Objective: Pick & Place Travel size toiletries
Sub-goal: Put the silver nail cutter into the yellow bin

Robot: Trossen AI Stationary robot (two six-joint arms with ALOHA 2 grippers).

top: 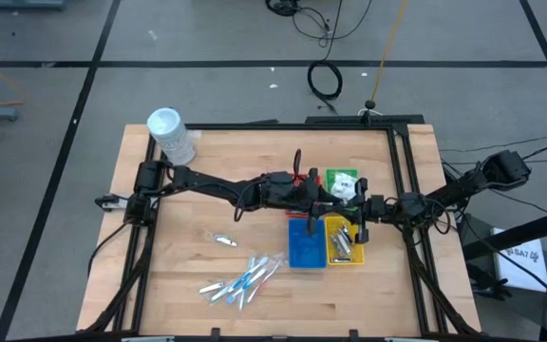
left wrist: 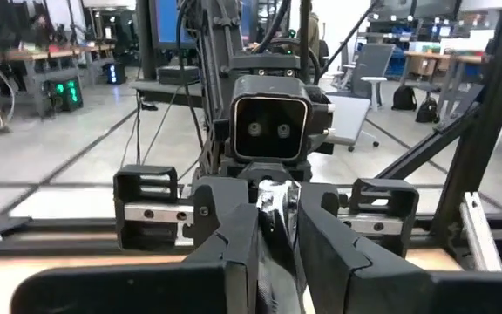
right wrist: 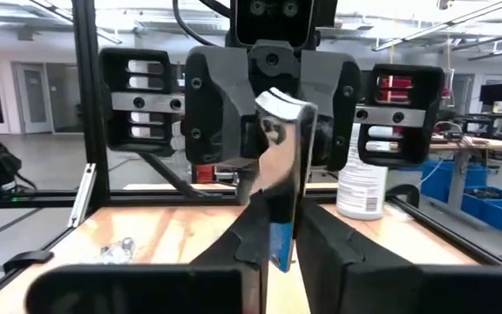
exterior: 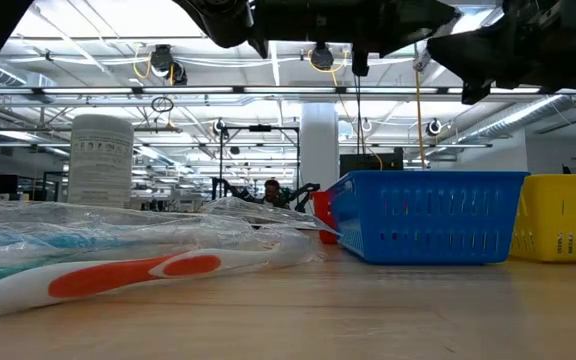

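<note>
A wooden table (top: 179, 275) framed in black rails stands on a grey workshop floor, with benches and ceiling lights showing in the room behind. Near its middle the two arms meet nose to nose above the trays, apparently passing one item across.

In the right wrist view the right gripper (right wrist: 288, 228) pinches a shiny metal nail clipper between its fingers. The clipper stands upright and reaches up to the left gripper (right wrist: 273, 131) facing it. In the left wrist view the left gripper (left wrist: 277, 235) has its fingers pressed close on the same shiny clipper. Both seem to grip it at once, which fits a handover: the two grippers meet over the trays.

Below the meeting point sit a blue tray (top: 306, 245), a yellow tray (top: 345, 258) already holding small items, a green tray (top: 342, 178) with white packets, and a red tray (top: 311, 180), mostly hidden. The clear-wrapped sticks (top: 243, 280) lie heaped on the front of the table, with one small wrapped piece (top: 224, 240) apart. The tall white tub (top: 171, 136) stands at the far left corner, out of the way.
</note>
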